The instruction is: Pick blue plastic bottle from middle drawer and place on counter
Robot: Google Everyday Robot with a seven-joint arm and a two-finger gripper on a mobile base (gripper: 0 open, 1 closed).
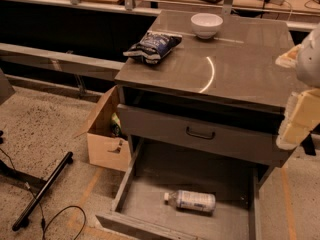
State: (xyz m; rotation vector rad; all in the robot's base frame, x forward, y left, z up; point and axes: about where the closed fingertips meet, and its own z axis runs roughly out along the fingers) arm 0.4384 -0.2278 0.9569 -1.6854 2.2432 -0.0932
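The blue plastic bottle lies on its side on the floor of the open middle drawer, white cap pointing left. The counter is the glossy grey-brown cabinet top above it. My gripper hangs at the right edge of the view, beside the counter's right front corner and well above and to the right of the bottle. Its pale yellow fingers stand apart and hold nothing.
A dark blue snack bag and a white bowl sit on the counter's back left. The partly open upper drawer's front with a black handle overhangs the open drawer. An open cardboard box stands left of the cabinet. A black bar and cable lie on the floor.
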